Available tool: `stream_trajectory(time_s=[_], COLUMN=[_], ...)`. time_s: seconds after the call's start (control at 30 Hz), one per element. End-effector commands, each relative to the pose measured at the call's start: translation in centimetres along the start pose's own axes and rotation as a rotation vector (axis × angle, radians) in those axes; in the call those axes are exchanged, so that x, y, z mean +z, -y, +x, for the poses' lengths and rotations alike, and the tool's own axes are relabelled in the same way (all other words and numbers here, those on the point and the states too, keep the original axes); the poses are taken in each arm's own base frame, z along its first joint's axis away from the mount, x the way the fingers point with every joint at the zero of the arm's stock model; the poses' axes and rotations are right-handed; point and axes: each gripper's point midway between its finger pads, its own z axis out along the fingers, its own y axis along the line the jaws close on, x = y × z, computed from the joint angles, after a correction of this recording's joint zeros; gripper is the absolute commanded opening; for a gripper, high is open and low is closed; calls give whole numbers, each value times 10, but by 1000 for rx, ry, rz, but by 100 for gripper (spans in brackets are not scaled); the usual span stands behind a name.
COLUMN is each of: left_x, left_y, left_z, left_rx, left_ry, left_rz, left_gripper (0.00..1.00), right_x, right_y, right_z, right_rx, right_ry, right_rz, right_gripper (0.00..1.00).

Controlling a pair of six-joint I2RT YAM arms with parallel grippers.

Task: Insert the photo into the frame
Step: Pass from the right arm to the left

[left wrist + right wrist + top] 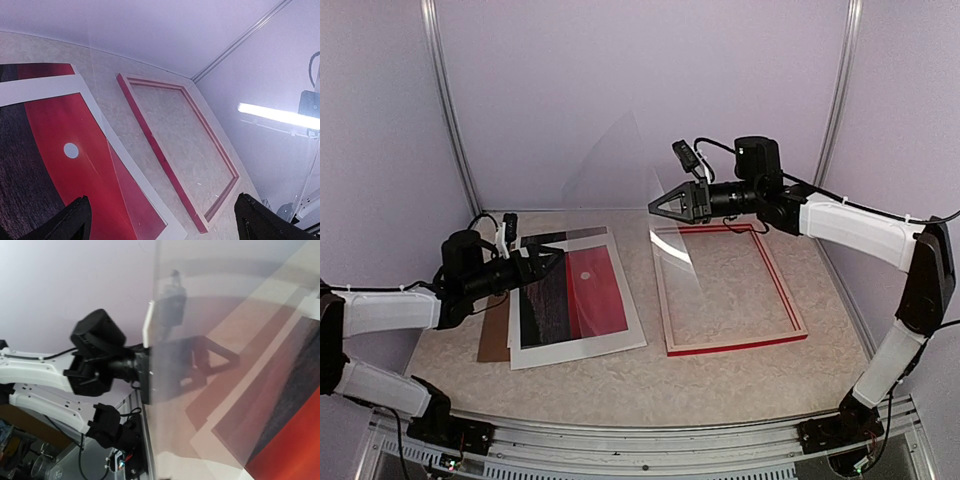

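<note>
Left half of the table [620, 395]: the photo [582, 292] lies flat here, not in the frame. Its red half with the white dot is toward the middle of the table and its dark half is toward my left arm.
Mat: a white mat sheet [620, 335] sits on top of the photo, so the print shows through the opening. A strip of the print pokes out past the mat's far edge.
Backing board: a brown board [493, 342] is under that stack, sticking out on the left side.
Frame: the red picture frame [735, 345] lies flat on the right half, just beside the mat but not touching it. I can see bare table through its middle.
Left gripper [548, 264]: jaws spread wide with nothing between them. It hovers well above the photo's dark half.
Right gripper [656, 209]: pinched closed on a clear pane [630, 160], glass or acrylic. It holds the pane up on edge above the frame's far-left corner.
Pane's lower edge: it's so see-through I honestly can't tell if it rests on the frame or hangs just above it.
Right wrist view: the pane fills most of the shot, and my left arm shows hazily through it.
</note>
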Motion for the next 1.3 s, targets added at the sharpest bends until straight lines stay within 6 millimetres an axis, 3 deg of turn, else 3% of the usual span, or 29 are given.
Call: stream_trajectory(time_s=[0.0,0.07,0.13,0.17,0.23,0.3,0.53,0.73,0.9,1.1,1.27], left_x=[3,3,2,2,2,2,2,6,10,17,23], left_y=[18,18,17,16,14,12,8,6,9,29,39], left_z=[2,4,4,4,3,3,5,10,17,22,18], left_rx=[0,5,11,12,17,24,45,85,112,158,186], left_ry=[-11,-15,-15,-12,-4,2,5,-15,-35,-45,-37], left_rz=[110,109,101,94,79,63,21,-32,-37,35,80], left_gripper=[99,99,99,99,99,99,99,99,99,99,99], right_x=[-16,-19,-29,-37,-61,-76,-76,-95,-89,-64,-62], right_y=[-39,-21,16,35,73,93,102,113,103,47,2], right_z=[-29,-29,-24,-30,-24,-19,-12,-13,-13,-27,-42], right_rx=[-101,-75,-5,-12,9,-1,-62,-69,-61,-148,-251], right_ry=[50,45,23,39,10,-1,-34,-65,-68,-48,-29], right_rz=[-36,71,284,415,677,817,843,952,852,560,413], right_gripper=[0,0,0,0,0,0,0,0,0,0,0])
